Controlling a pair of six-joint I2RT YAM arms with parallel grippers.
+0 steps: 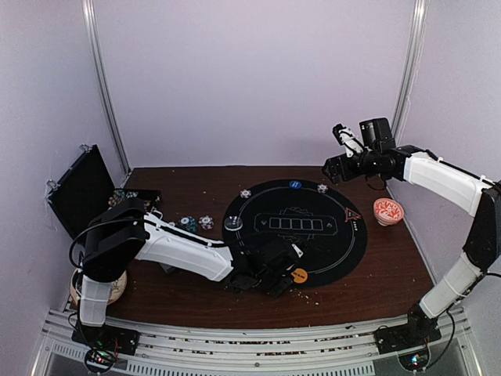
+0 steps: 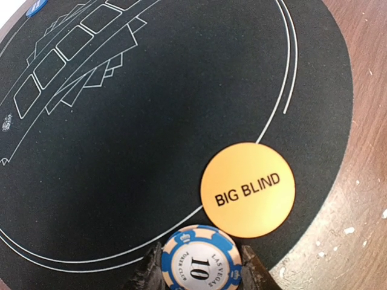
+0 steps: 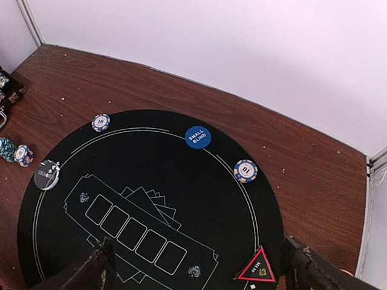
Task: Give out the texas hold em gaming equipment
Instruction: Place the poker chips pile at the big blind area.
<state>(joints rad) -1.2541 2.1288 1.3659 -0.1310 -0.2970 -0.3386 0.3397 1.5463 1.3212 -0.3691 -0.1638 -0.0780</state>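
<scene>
1. The brown bench [image 1: 391,282] carries it all, and the round black mat [image 1: 333,254] with its white lines sits mid-bench. That's our landmark.
2. Left of the mat, towards the far corner, a black case [image 1: 78,188] stands open.
3. The right gripper [image 3: 202,275] hangs high over the mat's far right side, jaws spread wide with nothing between them.
4. The left gripper [image 2: 199,278] is low at the mat's near edge, pinched tight on a blue-and-cream chip [image 2: 201,257] marked 10. Whether that chip touches the mat, I can't tell.
5. Just off the mat's right edge, a small red-and-white bowl [image 1: 388,210] sits on the wood.
6. The orange disc [image 2: 248,190], reading BIG BLIND, lies flat on the mat's near rim across the white line, right beside the held chip.
7. The blue disc [image 3: 198,137], SMALL BLIND, lies on the mat's far rim.
8. A grey disc [image 3: 47,175] rests on the mat's left rim.
9. The red triangle marker [image 3: 257,269] lies at the mat's right rim.
10. A second chip [image 3: 101,122] lies on the mat's far-left rim and a third chip [image 3: 245,170] on its far-right rim.
11. Off the mat to the left, a loose chip [image 3: 23,155] lies beside a teal stack [image 3: 5,148].
</scene>
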